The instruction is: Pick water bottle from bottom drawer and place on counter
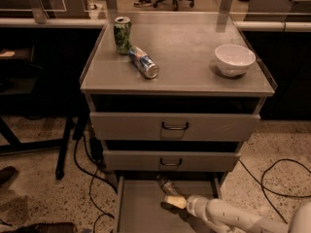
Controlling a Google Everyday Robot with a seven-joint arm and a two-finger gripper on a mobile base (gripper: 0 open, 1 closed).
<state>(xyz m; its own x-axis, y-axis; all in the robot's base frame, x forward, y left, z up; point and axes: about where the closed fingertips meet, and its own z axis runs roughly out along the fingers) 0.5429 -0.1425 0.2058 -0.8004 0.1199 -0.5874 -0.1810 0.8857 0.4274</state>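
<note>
- The robot's gripper (174,203) reaches low into the open bottom drawer (138,208), its pale tip just beside the water bottle (168,184). The bottle lies at the back of the tray, partly tucked under the drawer above.
- Whether the jaws are open or closed cannot be told from this angle, and nothing appears to be in their hold.
- The step in hand looks like the approach to the grasp. It is best done by closing across the bottle's narrow body rather than on its cap, and by keeping the wrist low enough to clear the middle drawer's front (171,160).
- A lying bottle is round and may roll away if nudged, so square contact on both sides matters.
- The bottle is small, clear plastic, smooth and probably light. It may flex under a hard squeeze.
- The drawer floor is plain, flat grey metal with low side walls, and it offers little grip to stop a slide.
- The grey metal table (194,76) above has a slightly raised rim and carries an upright green can (122,34), a toppled blue-and-silver can (144,62) and a glossy white bowl (234,59).
- Bare space shows between the cans and the bowl, a likely landing spot.
</note>
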